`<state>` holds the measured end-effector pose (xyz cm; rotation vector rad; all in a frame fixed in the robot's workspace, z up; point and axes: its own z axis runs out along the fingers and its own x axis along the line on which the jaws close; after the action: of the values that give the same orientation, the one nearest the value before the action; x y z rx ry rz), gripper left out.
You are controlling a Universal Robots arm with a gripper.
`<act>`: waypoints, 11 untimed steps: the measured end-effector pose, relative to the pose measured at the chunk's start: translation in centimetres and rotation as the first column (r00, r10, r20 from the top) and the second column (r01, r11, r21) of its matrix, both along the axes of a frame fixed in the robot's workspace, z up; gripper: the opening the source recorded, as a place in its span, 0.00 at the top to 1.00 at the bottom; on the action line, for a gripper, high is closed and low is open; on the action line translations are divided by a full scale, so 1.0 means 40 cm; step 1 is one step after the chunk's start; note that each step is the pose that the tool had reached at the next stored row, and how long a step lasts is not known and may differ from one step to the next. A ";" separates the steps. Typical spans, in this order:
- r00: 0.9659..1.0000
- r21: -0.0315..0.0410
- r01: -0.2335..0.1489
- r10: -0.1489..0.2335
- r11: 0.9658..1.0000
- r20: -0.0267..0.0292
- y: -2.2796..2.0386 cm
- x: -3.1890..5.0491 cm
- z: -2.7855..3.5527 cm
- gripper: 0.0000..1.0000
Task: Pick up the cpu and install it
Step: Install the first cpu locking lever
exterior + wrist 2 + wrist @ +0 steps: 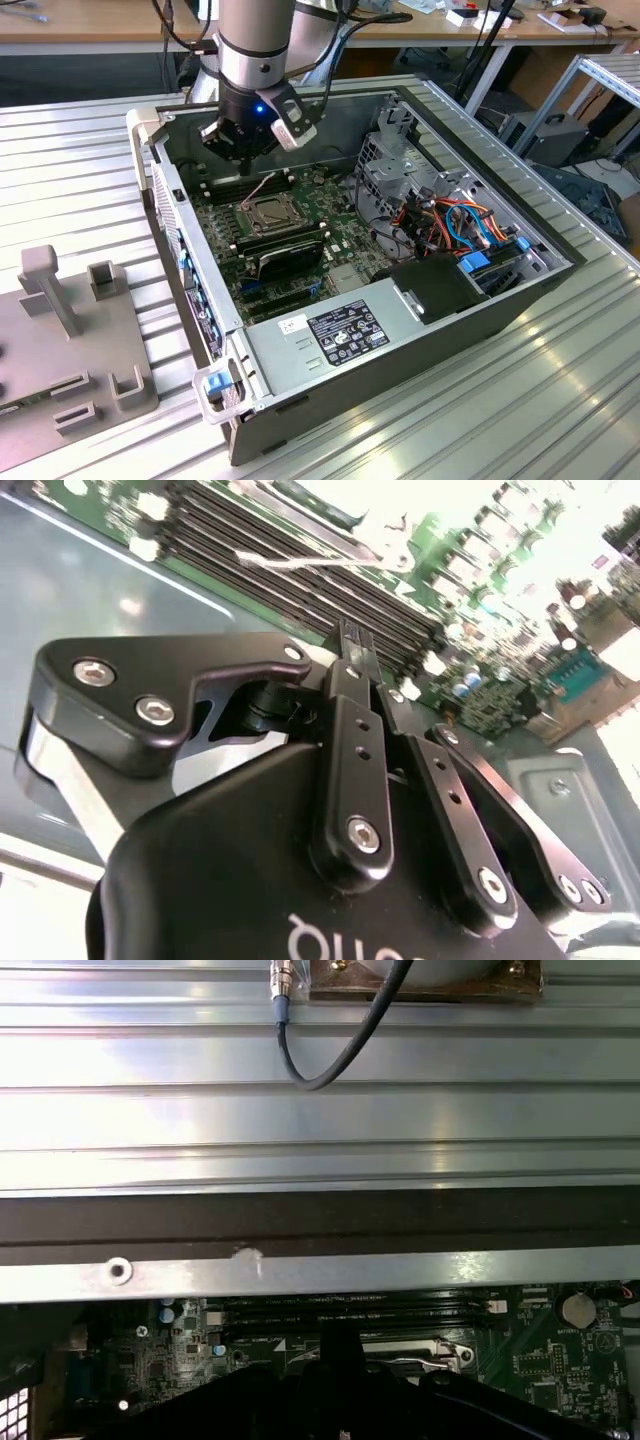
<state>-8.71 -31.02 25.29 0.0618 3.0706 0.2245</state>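
Tool [245, 158]: hangs at the upper centre of the exterior view, inside the open computer case [400, 372] and over the memory slots [246, 186].
Tool state: in the second wrist view the fingers [345, 730] are drawn together at the tips. Nothing can be seen between them.
Cpu [268, 212]: a small dull grey square lying flat inside the socket frame [247, 213], just below and to the right of the tool in the exterior view. It is apart from the tool.
Socket lever [300, 560]: a thin pale wire, raised off the board beside the memory slots.
Black card [290, 256]: an oblong lying just below the socket in the exterior view.
Power supply [335, 335]: a grey box with a label, at the case's near corner.
Grey fixture [60, 340]: stands on the counter [500, 425] at the lower left, well apart from the case.
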 end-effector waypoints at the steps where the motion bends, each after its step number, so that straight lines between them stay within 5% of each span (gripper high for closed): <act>1: 1.000 0.000 0.000 0.000 1.000 0.000 -0.001 0.008 0.000 0.89; 8: 1.000 0.000 0.000 0.000 1.000 0.000 -0.003 0.020 0.000 0.89; 9: 1.000 0.000 0.000 0.000 1.000 0.000 -0.022 0.026 -0.003 0.89; 11: 1.000 0.014 -0.004 0.004 1.000 0.000 -0.025 0.029 -0.014 0.89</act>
<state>-7.55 -32.01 24.73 0.0560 3.0695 0.2457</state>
